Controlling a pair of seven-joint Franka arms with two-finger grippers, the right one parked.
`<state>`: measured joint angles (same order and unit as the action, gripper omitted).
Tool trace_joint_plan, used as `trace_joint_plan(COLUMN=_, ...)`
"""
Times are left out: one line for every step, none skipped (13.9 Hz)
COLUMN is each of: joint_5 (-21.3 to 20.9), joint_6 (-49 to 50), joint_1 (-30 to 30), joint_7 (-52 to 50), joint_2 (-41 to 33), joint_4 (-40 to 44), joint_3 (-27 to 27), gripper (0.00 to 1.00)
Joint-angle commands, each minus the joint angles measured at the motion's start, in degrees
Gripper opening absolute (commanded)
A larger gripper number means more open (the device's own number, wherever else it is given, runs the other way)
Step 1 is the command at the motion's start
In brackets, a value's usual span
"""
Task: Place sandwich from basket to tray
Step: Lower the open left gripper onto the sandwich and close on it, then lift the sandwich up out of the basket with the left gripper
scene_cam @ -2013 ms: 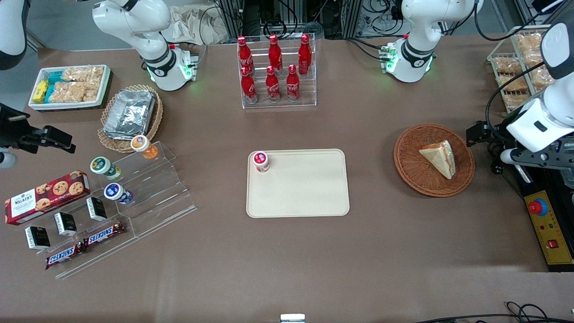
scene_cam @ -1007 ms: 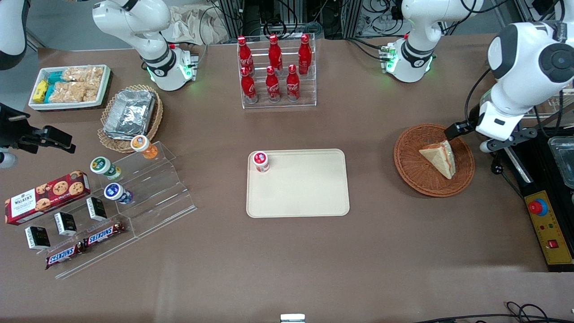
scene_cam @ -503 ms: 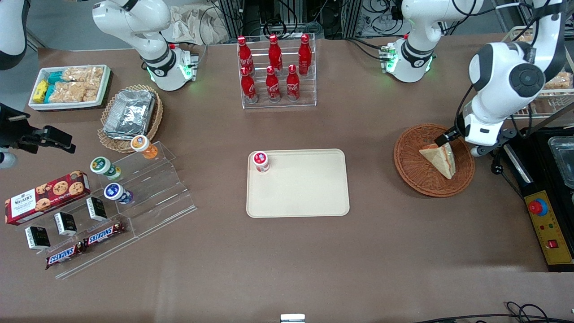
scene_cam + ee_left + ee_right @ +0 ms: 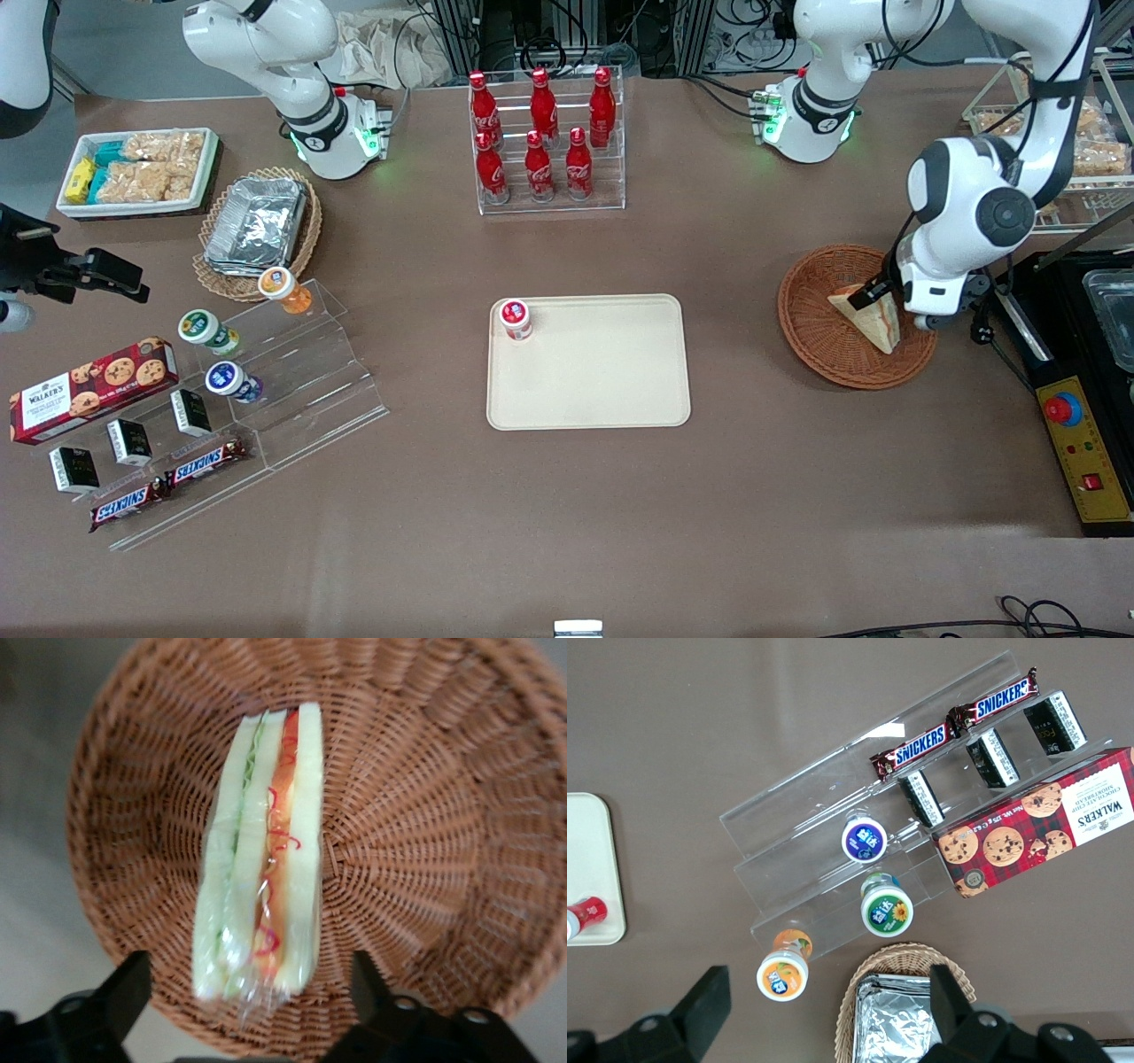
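One cream-beige rectangular plastic tray (image 4: 588,361) sat mid-table, carrying a single small red-capped cup (image 4: 515,318). Toward the working arm's end, one round reddish-brown wicker basket (image 4: 819,346) held one triangular, clear-wrapped sandwich (image 4: 262,859) standing on edge. The left gripper (image 4: 250,1001) hovered just above it, jaws spread wide to either side of the wedge. It looked light, soft and easily crushed, its wrap slippery; a gentle pinch across the flat bread faces seemed best. Six red bottles (image 4: 539,133) stood farthest.
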<state>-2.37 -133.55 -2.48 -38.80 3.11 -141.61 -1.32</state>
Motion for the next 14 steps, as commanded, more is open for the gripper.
trace_joint_plan(joint_5=-1.06, joint_6=-3.90, joint_1=0.11, joint_7=-5.05, joint_2=4.18, joint_4=0.36, joint_3=-0.18, gripper=1.00)
trace_joint_plan(joint_5=-1.06, joint_6=-4.69, joint_1=0.11, joint_7=-5.05, joint_2=4.45, joint_4=0.37, joint_3=-0.18, gripper=1.00)
trace_joint_plan(joint_5=-0.97, joint_6=-5.14, joint_1=0.11, joint_7=-5.05, joint_2=4.80, joint_4=0.45, joint_3=-0.18, gripper=0.99)
trace_joint_plan(joint_5=-0.97, joint_6=-5.40, joint_1=0.11, joint_7=-5.14, joint_2=5.24, joint_4=0.54, joint_3=-0.09, gripper=0.94)
trace_joint_plan(joint_5=-0.97, joint_6=-5.58, joint_1=0.11, joint_7=-5.14, joint_2=5.33, joint_4=0.54, joint_3=-0.09, gripper=0.86)
trace_joint_plan(joint_5=-0.97, joint_6=-5.58, joint_1=0.11, joint_7=-5.58, joint_2=5.33, joint_4=0.72, joint_3=0.26, gripper=0.74)
trace_joint_plan(joint_5=-1.06, joint_6=-5.58, joint_1=0.11, joint_7=-6.63, joint_2=5.33, joint_4=0.80, joint_3=0.35, gripper=0.61)
trace_joint_plan(joint_5=-1.06, joint_6=-5.58, joint_1=0.11, joint_7=-7.07, joint_2=5.33, joint_4=0.81, joint_3=0.35, gripper=0.49)
trace_joint_plan(joint_5=-1.15, joint_6=-5.49, joint_1=0.11, joint_7=-7.08, joint_2=4.98, joint_4=0.81, joint_3=0.35, gripper=0.41)
trace_joint_plan(joint_5=-1.06, joint_6=-5.23, joint_1=0.11, joint_7=-6.99, joint_2=4.54, joint_4=0.81, joint_3=0.35, gripper=0.40)
trace_joint_plan(joint_5=-1.15, joint_6=-4.88, joint_1=0.11, joint_7=-6.99, joint_2=3.32, joint_4=0.89, joint_3=0.26, gripper=0.40)
trace_joint_plan(joint_5=-1.15, joint_6=-4.01, joint_1=0.11, joint_7=-6.99, joint_2=2.00, joint_4=0.89, joint_3=0.26, gripper=0.40)
trace_joint_plan(joint_5=-1.15, joint_6=-2.17, joint_1=0.11, joint_7=-6.99, joint_2=0.77, joint_4=1.15, joint_3=0.26, gripper=0.39)
trace_joint_plan(joint_5=-1.15, joint_6=-0.85, joint_1=0.11, joint_7=-6.90, joint_2=-0.54, joint_4=1.68, joint_3=0.26, gripper=0.38)
